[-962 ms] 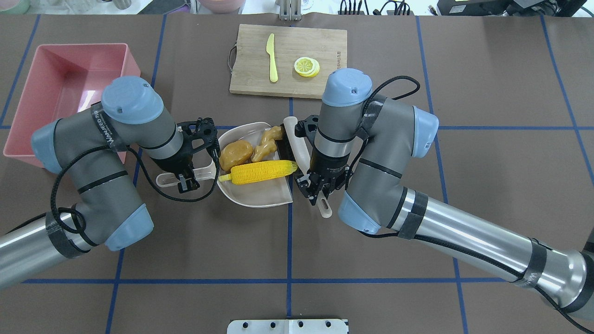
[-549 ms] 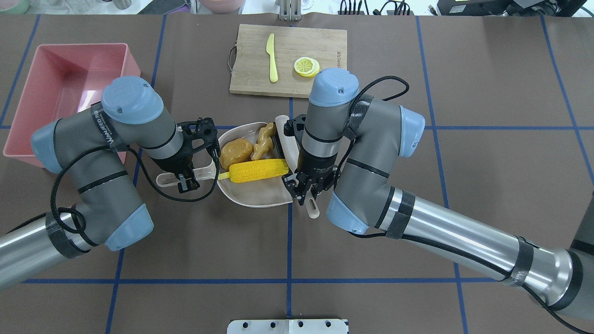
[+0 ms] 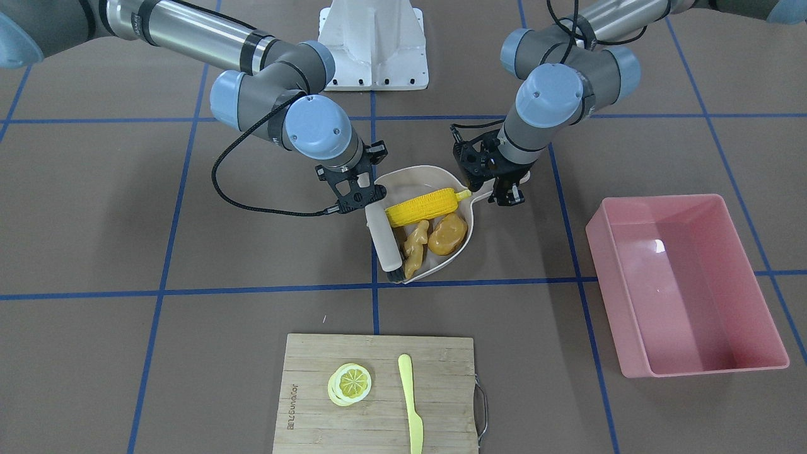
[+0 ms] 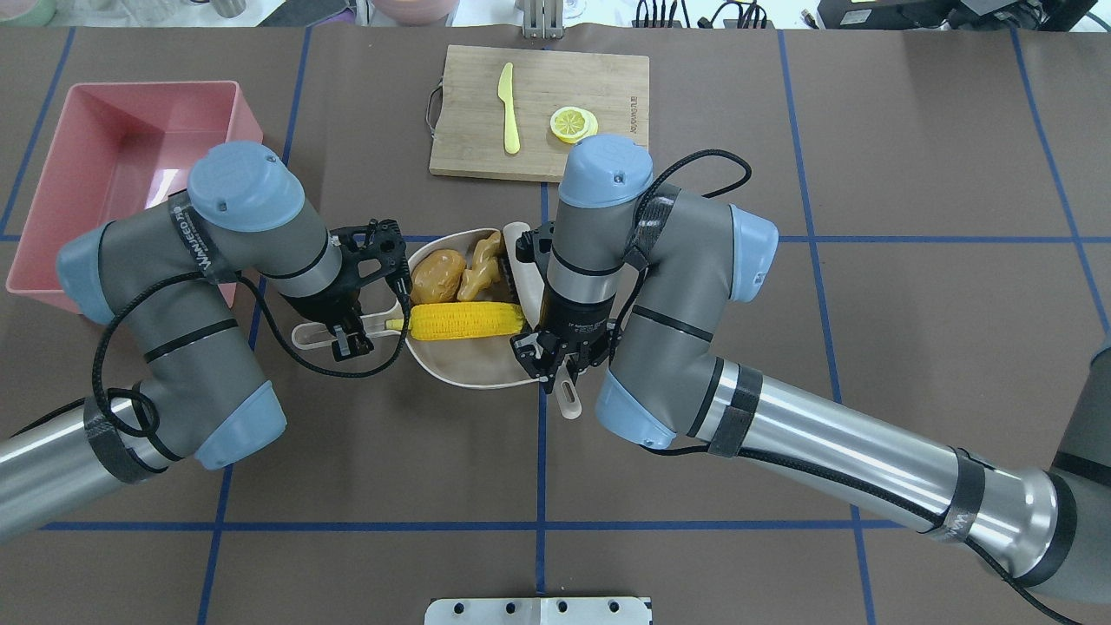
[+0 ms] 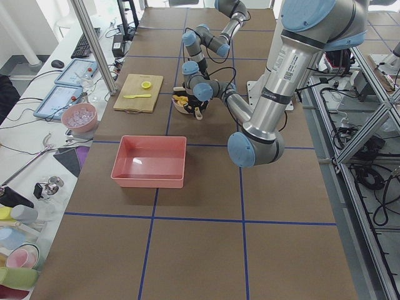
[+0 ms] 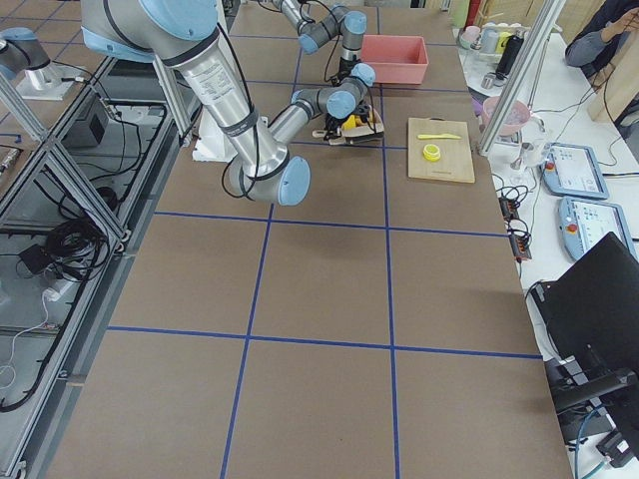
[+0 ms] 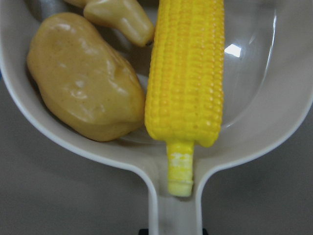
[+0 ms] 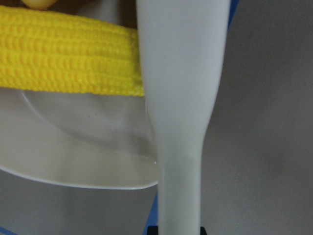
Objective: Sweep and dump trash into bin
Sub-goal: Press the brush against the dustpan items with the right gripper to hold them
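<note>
The yellow corn cob (image 4: pixel 464 321), the brown potato (image 4: pixel 434 275) and the tan ginger root (image 4: pixel 482 265) all lie inside a beige dustpan (image 4: pixel 473 371) at the table's middle. My left gripper (image 4: pixel 347 334) is shut on the dustpan's handle. My right gripper (image 4: pixel 555 369) is shut on the handle of a white brush (image 3: pixel 383 236), whose head stands against the corn and ginger at the pan's open edge. The corn's stem (image 7: pixel 180 169) lies over the pan's handle. The pink bin (image 4: pixel 52 200) stands empty at the far left, behind my left arm.
A wooden cutting board (image 4: pixel 608 87) at the back middle holds a pale yellow knife (image 4: pixel 509 108) and a lemon slice (image 4: pixel 573 124). The robot's white base plate (image 4: pixel 538 610) is at the near edge. Blue tape lines cross the brown table.
My right arm has moved left with the brush and pushed the corn, ginger and potato deeper into the dustpan, toward its handle. My left arm and the dustpan have stayed put.
</note>
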Controlling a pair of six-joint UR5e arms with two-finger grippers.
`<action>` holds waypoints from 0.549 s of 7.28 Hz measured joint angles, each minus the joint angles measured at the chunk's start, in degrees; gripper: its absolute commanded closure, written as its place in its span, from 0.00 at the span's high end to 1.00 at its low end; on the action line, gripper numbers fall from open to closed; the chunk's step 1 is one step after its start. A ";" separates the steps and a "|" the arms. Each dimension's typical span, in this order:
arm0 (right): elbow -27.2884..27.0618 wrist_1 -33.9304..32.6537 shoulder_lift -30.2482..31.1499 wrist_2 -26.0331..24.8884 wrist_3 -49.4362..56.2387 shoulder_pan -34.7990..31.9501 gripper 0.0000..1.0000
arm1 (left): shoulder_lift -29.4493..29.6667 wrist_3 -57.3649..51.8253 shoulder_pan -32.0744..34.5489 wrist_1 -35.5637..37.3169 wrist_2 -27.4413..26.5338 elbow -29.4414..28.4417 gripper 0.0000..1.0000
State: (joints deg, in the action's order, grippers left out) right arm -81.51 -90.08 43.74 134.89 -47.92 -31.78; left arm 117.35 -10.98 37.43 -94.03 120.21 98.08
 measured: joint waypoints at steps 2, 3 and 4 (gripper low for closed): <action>-0.13 -0.03 0.02 -0.02 -0.06 0.05 0.00 | -0.01 0.03 0.04 -0.01 0.02 0.07 0.00; -0.43 -0.11 0.06 0.02 -0.09 0.03 0.00 | -0.01 0.02 0.12 -0.13 0.04 0.15 0.00; -0.93 -0.23 0.11 0.07 -0.34 -0.03 0.00 | -0.01 0.00 0.23 -0.47 0.08 0.33 0.00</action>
State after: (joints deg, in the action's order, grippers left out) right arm -82.45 -90.30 43.85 134.96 -48.26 -31.81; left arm 117.33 -10.98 37.66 -94.50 120.29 98.41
